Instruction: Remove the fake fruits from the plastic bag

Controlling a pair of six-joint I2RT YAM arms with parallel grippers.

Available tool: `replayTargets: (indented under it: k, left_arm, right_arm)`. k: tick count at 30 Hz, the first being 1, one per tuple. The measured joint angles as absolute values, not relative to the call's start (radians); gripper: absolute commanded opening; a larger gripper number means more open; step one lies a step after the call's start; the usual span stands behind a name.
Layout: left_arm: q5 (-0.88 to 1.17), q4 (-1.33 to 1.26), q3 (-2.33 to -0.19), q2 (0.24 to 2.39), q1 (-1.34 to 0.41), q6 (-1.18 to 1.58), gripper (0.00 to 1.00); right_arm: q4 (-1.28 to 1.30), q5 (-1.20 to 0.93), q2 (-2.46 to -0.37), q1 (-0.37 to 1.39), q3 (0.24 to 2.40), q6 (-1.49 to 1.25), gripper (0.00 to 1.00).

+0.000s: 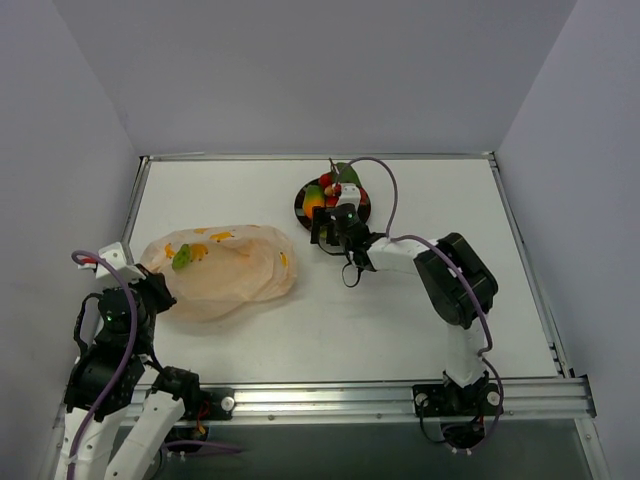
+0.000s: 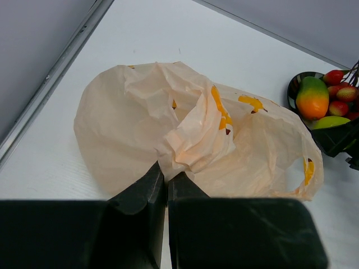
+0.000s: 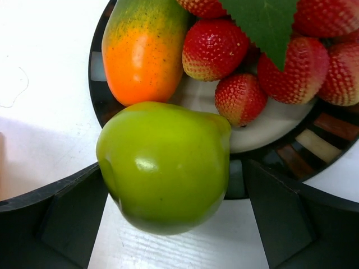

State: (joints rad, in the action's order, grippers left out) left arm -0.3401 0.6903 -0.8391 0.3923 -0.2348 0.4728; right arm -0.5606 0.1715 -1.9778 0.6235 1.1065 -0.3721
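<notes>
Item: glossy lime-green plastic fruit [image 3: 165, 168], loose between the wide-spread fingers of my right gripper [image 3: 174, 190], at the near rim of the round dark-rimmed plate [image 3: 317, 140]; orange-green mango [image 3: 143, 50] and red berries [image 3: 216, 47] just beyond. Second green fruit [image 1: 183, 258] apparently inside the crinkly peach plastic bag [image 2: 129, 123], well left of the plate, nearest my left gripper [image 2: 166, 182], pinched on a bag fold

- Crinkly translucent peach-tan plastic bag [image 1: 225, 275] lies near the white table's [image 1: 400, 320] left edge.
- Round dark-rimmed plate [image 1: 299, 203] sits to its right, nearer the far edge.
- On the plate: orange-green plastic mango [image 1: 314, 198] left, red berry cluster [image 1: 330, 185] behind, glossy green plastic fruit [image 3: 165, 165] over the near rim.
</notes>
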Motion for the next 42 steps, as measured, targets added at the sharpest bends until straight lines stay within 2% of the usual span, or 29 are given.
replayTargets:
  k: [13,14,15,17,18,21,25,31,37,40,42]
  left_arm:
    - [-0.338,0.684,-0.839,0.405,-0.235,0.473,0.02]
    - [-0.338,0.683,-0.839,0.405,-0.235,0.473,0.02]
    - [-0.339,0.683,-0.839,0.405,-0.235,0.473,0.02]
    - [-0.339,0.683,-0.839,0.406,-0.235,0.473,0.02]
    - [-0.339,0.682,-0.839,0.406,-0.235,0.473,0.02]
    - [-0.337,0.676,-0.839,0.422,-0.235,0.473,0.02]
    - [-0.308,0.662,-0.873,0.506,-0.234,0.466,0.02]
    - [-0.167,0.591,-1.093,0.653,-0.235,0.429,0.02]
    - [-0.205,0.672,-0.898,0.429,-0.236,0.477,0.04]
    - [-0.248,0.767,-0.826,0.358,-0.236,0.542,0.11]
    - [-0.272,0.803,-0.816,0.364,-0.236,0.577,0.13]
  right_arm:
    - [-0.515,0.178,-1.827,0.656,1.066,-0.392,1.00]
    - [-0.507,0.184,-1.812,0.662,1.061,-0.390,0.97]
    - [-0.499,0.192,-1.795,0.669,1.056,-0.387,0.83]
    - [-0.488,0.208,-1.756,0.688,1.052,-0.375,0.65]
    - [-0.489,0.214,-1.737,0.701,1.051,-0.370,0.43]
    - [-0.507,0.216,-1.684,0.765,1.053,-0.341,0.22]
    - [-0.527,0.121,-1.684,0.851,1.105,-0.328,0.21]
    - [-0.595,-0.045,-1.687,0.975,1.159,-0.313,0.25]
    - [-0.693,-0.123,-1.766,1.071,1.219,-0.315,0.27]
    - [-0.704,-0.132,-1.868,1.072,1.260,-0.321,0.31]
    - [-0.697,-0.130,-1.935,1.066,1.281,-0.322,0.40]
